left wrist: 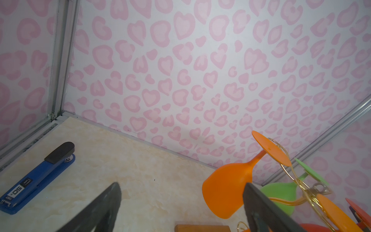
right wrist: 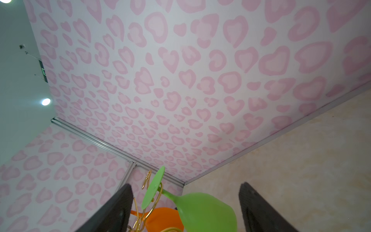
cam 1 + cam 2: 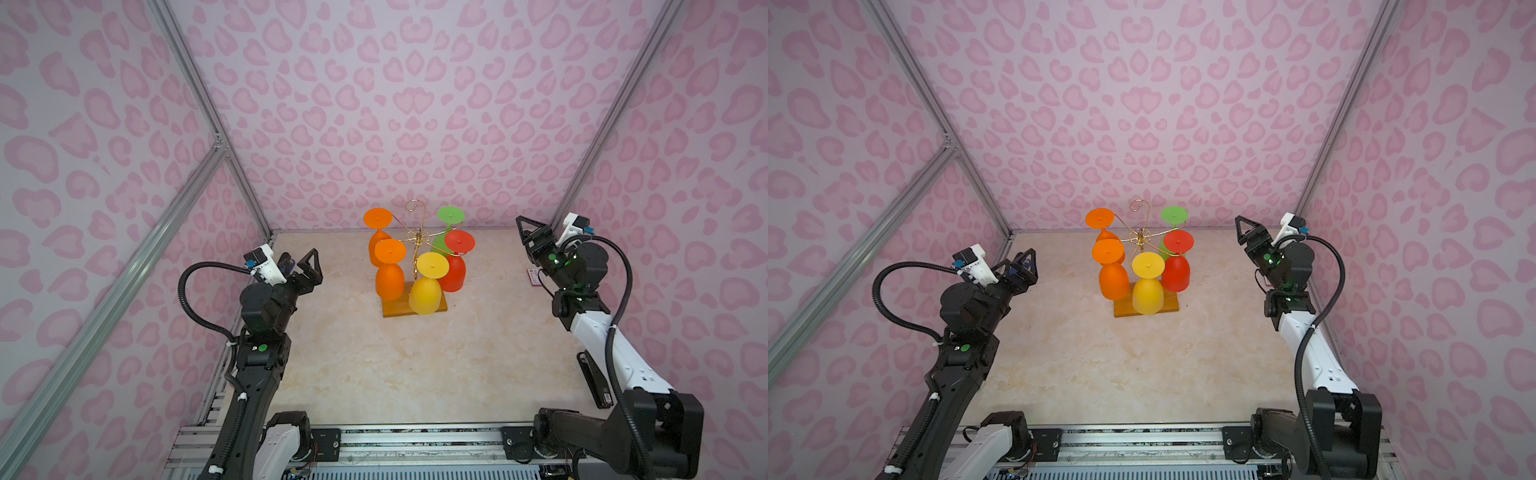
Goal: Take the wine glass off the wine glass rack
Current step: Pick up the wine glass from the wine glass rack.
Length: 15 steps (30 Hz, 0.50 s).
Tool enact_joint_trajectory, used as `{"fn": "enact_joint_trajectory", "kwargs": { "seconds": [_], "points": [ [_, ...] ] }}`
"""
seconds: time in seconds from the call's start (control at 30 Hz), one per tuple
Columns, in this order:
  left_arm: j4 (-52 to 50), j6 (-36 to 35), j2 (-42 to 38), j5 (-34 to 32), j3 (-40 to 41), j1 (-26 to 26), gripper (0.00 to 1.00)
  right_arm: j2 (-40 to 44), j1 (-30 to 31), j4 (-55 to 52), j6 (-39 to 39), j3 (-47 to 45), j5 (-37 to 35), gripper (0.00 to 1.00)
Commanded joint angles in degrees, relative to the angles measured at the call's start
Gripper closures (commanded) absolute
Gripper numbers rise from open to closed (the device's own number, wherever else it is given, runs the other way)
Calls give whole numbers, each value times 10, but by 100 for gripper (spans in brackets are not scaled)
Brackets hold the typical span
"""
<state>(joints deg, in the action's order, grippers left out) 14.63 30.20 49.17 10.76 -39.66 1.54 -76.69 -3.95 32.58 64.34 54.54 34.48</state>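
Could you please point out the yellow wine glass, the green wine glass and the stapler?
yellow wine glass [image 3: 424,296]: in a top view, its bowl.
green wine glass [image 2: 204,211]: right wrist view, its bowl.
stapler [image 1: 46,170]: left wrist view, blue body.

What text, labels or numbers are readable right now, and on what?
"50": label on the blue stapler.
Smaller print on that label: too blurred to read.
Small card: too small to read.
Sticker on the black bar: too small to read.
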Motion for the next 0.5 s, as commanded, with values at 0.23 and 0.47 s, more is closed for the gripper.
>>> {"fn": "enact_joint_trajectory", "kwargs": {
  "seconds": [0.23,0.47],
  "points": [
    [-1,14,14,32,-11,1,8,-133,72,35,51,132,73,21],
    [-3,6,16,33,-16,1,8,-162,95,-34,-3,178,65,25]
  ]
}}
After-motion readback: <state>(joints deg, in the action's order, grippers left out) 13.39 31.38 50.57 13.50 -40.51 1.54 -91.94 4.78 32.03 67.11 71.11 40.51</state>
